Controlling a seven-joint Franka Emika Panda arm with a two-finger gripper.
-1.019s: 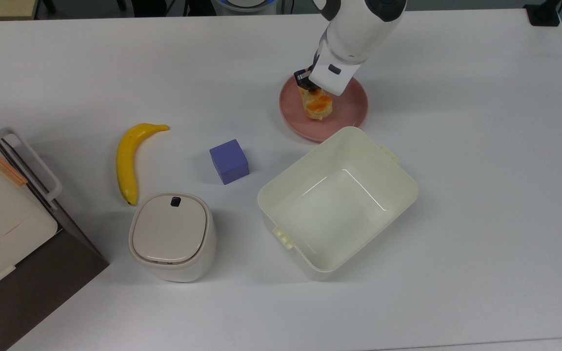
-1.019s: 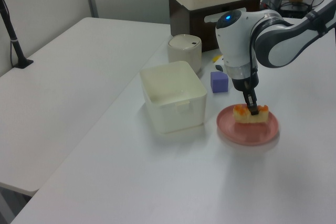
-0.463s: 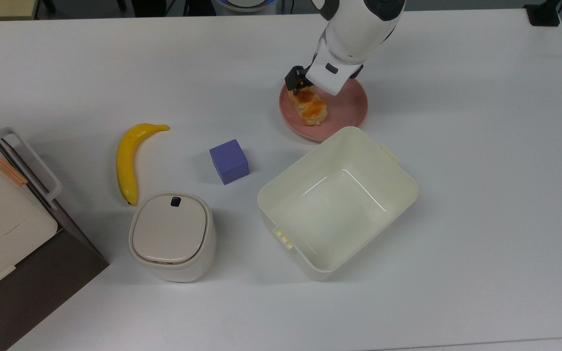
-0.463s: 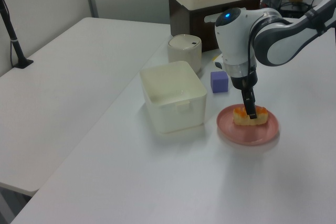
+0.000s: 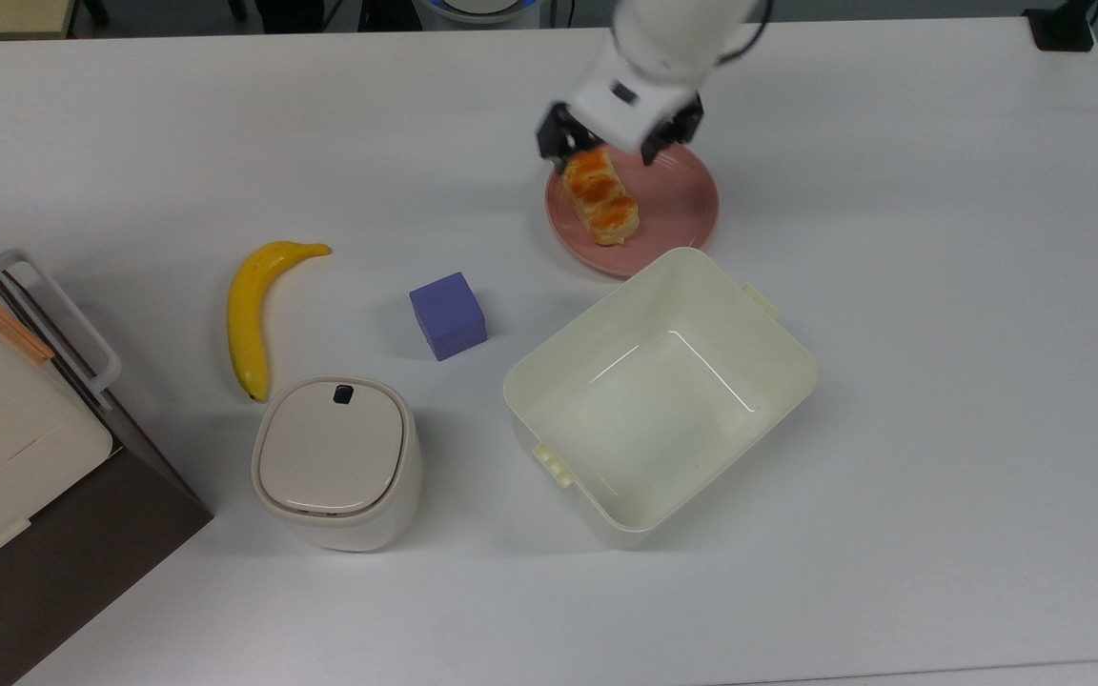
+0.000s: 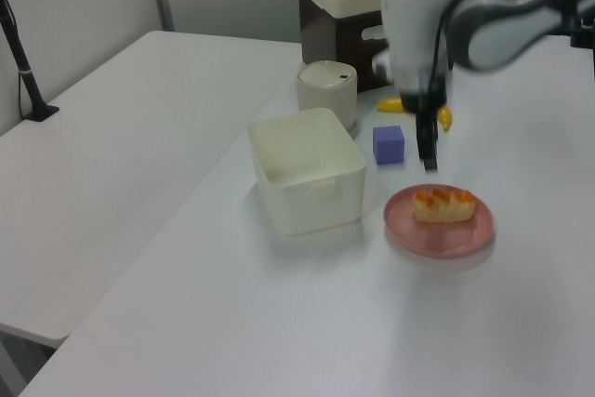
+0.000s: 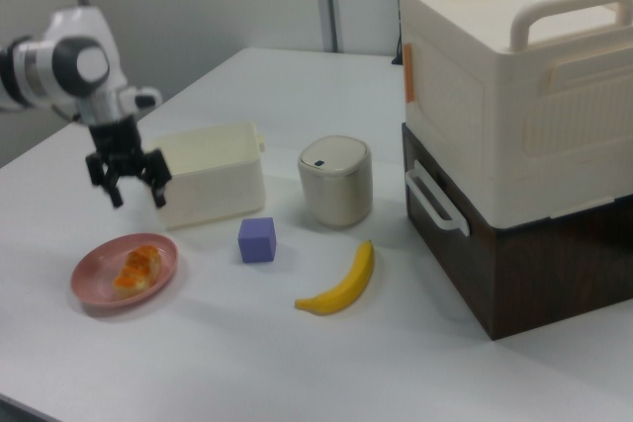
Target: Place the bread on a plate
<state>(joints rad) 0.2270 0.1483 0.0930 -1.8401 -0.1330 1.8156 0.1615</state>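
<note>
Your bread [image 5: 600, 197] lies on the pink plate [image 5: 681, 205], toward its nine o'clock side in the top view, gripper [image 5: 620, 143] spread wide and empty above; it looks light and squashy, so any regrip should pinch the pale sides gently.

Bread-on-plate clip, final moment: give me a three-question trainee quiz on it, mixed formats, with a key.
1. True or false: the bread lies on the pink plate.
2. Multiple choice: in the right view, the gripper is
A. shut on the bread
B. open, raised above the plate
C. inside the cream tub
3. Fill in: in the top view, the object between the banana and the cream tub is the purple ____.

Key:
1. True; it rests on the side of the plate toward the top view's left.
2. B
3. cube
</note>
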